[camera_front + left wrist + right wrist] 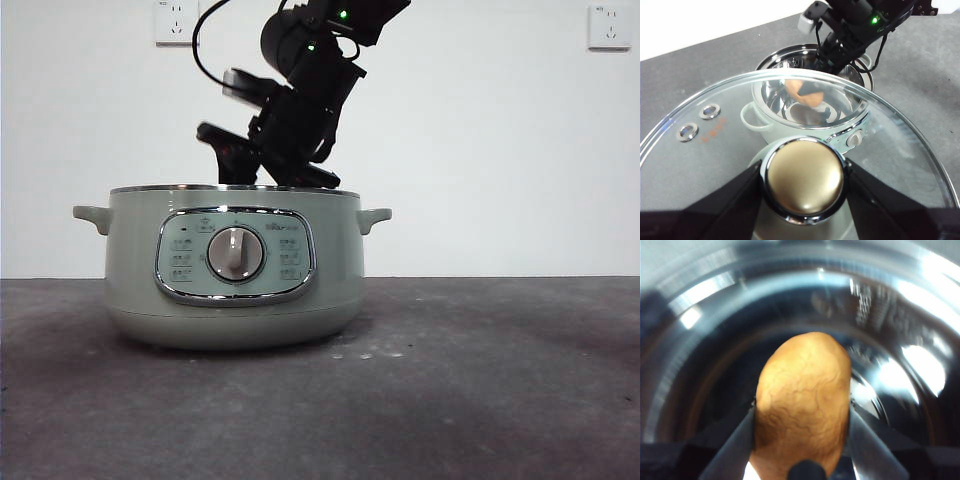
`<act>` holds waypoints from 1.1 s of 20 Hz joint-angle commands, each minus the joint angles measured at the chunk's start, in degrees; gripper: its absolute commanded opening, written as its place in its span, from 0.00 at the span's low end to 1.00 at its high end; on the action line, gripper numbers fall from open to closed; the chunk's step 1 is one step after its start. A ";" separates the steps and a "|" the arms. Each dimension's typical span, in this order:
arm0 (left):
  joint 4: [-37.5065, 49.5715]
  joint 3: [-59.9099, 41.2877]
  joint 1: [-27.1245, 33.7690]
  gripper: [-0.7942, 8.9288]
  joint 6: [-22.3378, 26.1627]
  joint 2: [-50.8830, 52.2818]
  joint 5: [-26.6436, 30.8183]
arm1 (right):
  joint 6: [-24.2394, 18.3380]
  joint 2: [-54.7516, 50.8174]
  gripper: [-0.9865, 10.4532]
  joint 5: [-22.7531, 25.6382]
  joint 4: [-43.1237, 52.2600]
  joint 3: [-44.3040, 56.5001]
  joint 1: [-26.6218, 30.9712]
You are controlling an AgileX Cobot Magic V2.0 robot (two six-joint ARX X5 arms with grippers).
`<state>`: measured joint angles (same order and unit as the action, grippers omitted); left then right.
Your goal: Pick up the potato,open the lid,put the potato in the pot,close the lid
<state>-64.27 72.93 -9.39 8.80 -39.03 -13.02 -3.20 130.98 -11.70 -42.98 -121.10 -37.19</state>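
Note:
The pale green pot (235, 290) stands open on the table, with no lid on it. My right gripper (802, 412) is shut on the orange-brown potato (802, 400) and holds it inside the pot's shiny steel bowl (900, 340). In the front view the right arm (300, 110) reaches down into the pot from above, and its jaw tips and the potato are hidden behind the wall. My left gripper (804, 185) is shut on the knob (804, 175) of the glass lid (715, 100) and holds it up, away from the pot (760, 127). Through the glass I see the potato (797, 87).
The dark grey table (480, 380) stretches around the pot. A white wall stands behind, with one socket (177, 20) at upper left and another socket (608, 27) at upper right. The lid and the left arm are out of the front view.

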 commanded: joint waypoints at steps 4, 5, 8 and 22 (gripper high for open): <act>2.62 0.39 0.20 0.07 0.22 0.52 -0.22 | -3.54 2.84 0.08 3.06 -4.22 -0.44 -0.70; 2.64 0.39 0.20 0.07 0.24 0.52 -0.24 | -3.52 2.99 0.08 3.04 -4.35 -0.42 -0.74; 2.64 0.42 0.20 0.07 0.22 0.52 -0.22 | -3.37 3.02 0.11 3.15 -3.93 -0.44 -0.74; 4.39 0.42 0.20 0.07 -0.20 0.24 -0.44 | -2.01 -16.22 0.52 2.12 -7.37 -0.59 -0.68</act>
<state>-62.43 72.93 -9.39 8.75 -39.31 -12.88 -5.72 114.02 -9.45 -50.50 -121.82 -37.76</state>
